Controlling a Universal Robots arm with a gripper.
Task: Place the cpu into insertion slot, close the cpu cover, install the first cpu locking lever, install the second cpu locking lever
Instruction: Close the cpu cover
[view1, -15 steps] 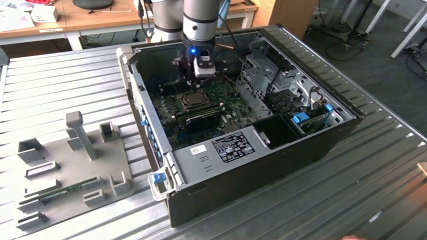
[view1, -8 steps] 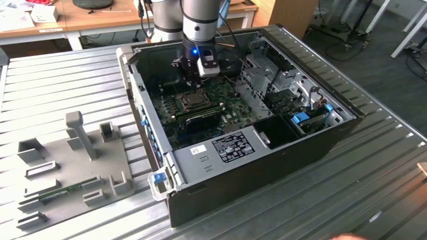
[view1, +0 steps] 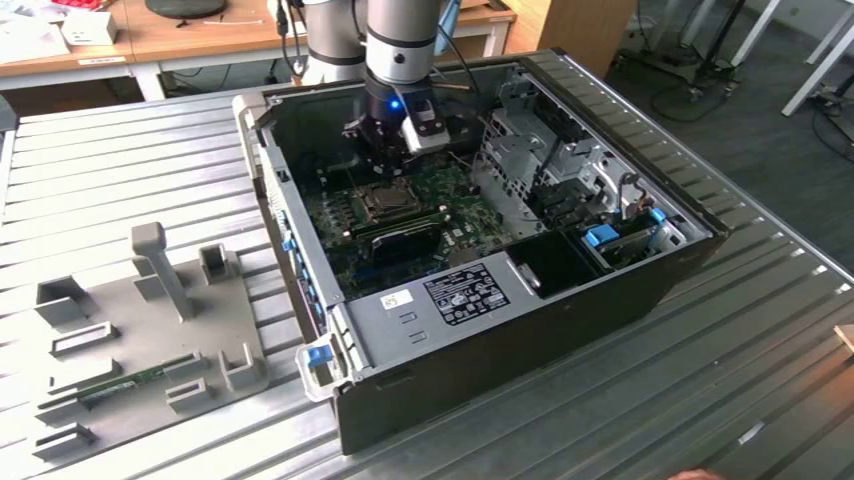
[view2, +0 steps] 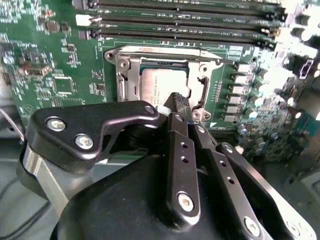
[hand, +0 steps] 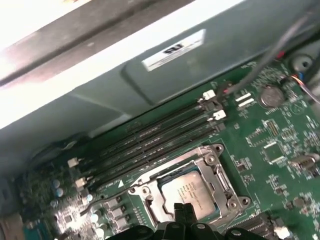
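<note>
Ribbed metal tabletop (view1: 747, 330) spreads across the exterior view, with a grey fixture tray (view1: 147, 340) at that view's left and an open computer case (view1: 534, 340) in the middle. Your arm (view1: 400, 40) reaches down into the case, and your gripper (view1: 387, 172) hangs just above the green board (view1: 454, 185). In both wrist views its fingertips (hand: 178, 212) are pinched together on nothing visible, poised at the edge of the insertion slot (view2: 120, 75) farthest from the long memory slots (hand: 150, 140). The cpu (hand: 192, 187) lies just beyond the tips, toward those slots: a flat, square, dull silver chip seated in the slot. The cpu cover (view2: 165, 54), a thin silver frame, lies flat around it. Drive bays (view1: 534, 150) stand at the exterior view's right.
</note>
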